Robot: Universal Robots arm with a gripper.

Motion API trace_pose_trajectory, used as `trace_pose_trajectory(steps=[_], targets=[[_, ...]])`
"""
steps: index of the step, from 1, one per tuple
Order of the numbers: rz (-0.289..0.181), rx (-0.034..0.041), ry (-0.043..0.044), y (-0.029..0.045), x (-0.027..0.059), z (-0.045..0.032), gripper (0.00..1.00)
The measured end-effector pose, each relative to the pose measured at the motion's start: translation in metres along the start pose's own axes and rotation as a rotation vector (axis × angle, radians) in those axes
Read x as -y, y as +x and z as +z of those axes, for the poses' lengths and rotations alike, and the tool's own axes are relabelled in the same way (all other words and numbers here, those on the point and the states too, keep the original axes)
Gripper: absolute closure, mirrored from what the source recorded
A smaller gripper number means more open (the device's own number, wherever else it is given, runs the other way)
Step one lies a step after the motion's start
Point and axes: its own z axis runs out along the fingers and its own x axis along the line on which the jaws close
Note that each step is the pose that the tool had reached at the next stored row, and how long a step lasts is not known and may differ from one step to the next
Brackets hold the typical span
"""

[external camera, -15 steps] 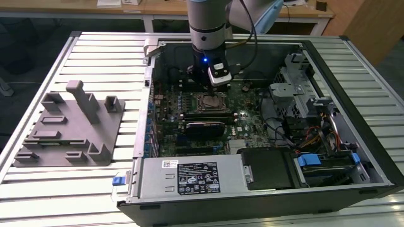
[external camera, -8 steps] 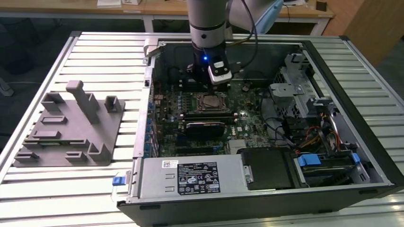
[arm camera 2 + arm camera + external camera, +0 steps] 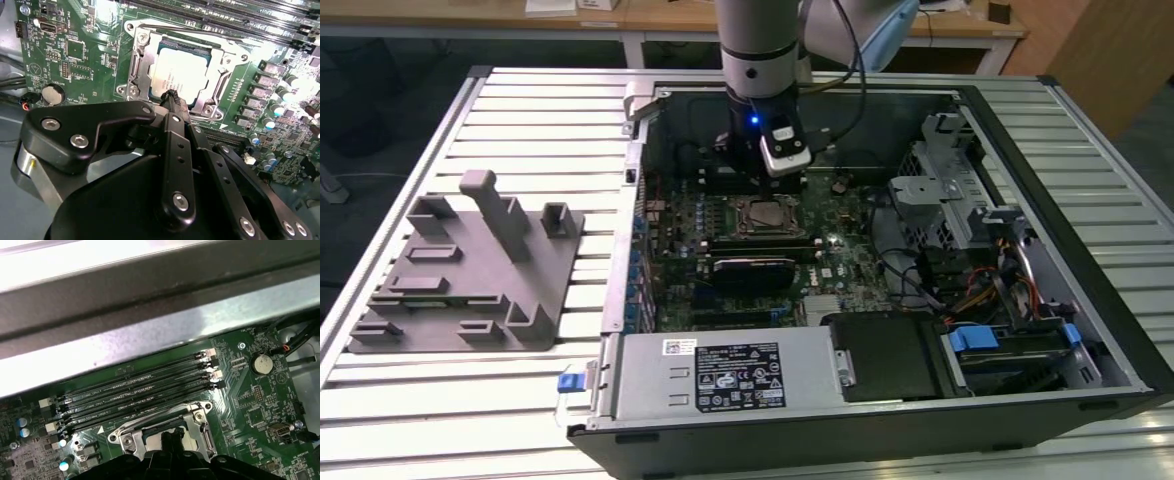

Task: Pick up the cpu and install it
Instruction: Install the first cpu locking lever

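The cpu (image 3: 181,74) already sits in the socket frame (image 3: 136,67); the gripper (image 3: 173,96), fingers together and empty, hovers at its twelve-o'clock edge; the frame looks unlatched.

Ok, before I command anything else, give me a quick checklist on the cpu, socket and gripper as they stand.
1. Cpu inside the socket frame: ok, it lies within the frame in the second wrist view.
2. Cpu fully seated: cannot tell.
3. Gripper over the socket: ok, its tip is at the cpu's far edge.
4. Gripper free of the cpu: ok, it holds nothing.
5. Socket closed over the cpu: cannot tell.
6. Memory slots beside the socket untouched: ok.
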Motion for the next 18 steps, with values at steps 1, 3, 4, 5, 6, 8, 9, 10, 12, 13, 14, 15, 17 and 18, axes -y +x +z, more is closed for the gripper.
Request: trace_pose_trajectory(steps=[1,3,4,5,6,8,9,10,12,13,14,15,17,18], targets=[[0.000,0.0001,-0.0001,-0.0003,0.0008,0.0000,0.89],[0.000,0.0001,0.0000,-0.0011,0.0031,0.0000,0.89],[0.000,0.0001,-0.0001,-0.0016,0.0045,-0.0001,0.89],[0.000,0.0001,-0.0001,-0.0021,0.0059,-0.0001,0.89],[0.000,0.0000,-0.0002,-0.0027,0.0074,-0.0001,0.89],[0.000,-0.0006,0.0001,-0.0043,0.0107,-0.0001,0.89],[0.000,-0.0011,0.0004,-0.0052,0.0122,-0.0002,0.89],[0.000,-0.0020,0.0006,-0.0063,0.0132,-0.0001,0.89],[0.001,-0.0068,0.0011,-0.0085,0.0135,0.0002,0.89],[0.000,-0.0115,0.0022,-0.0095,0.0133,0.0005,0.89],[0.000,-0.0168,0.0039,-0.0105,0.0130,0.0007,0.89],[-0.001,-0.0220,0.0054,-0.0116,0.0127,0.0010,0.89],[-0.003,-0.0323,0.0083,-0.0136,0.0121,0.0016,0.89],[-0.005,-0.0373,0.0097,-0.0146,0.0118,0.0019,0.89]])
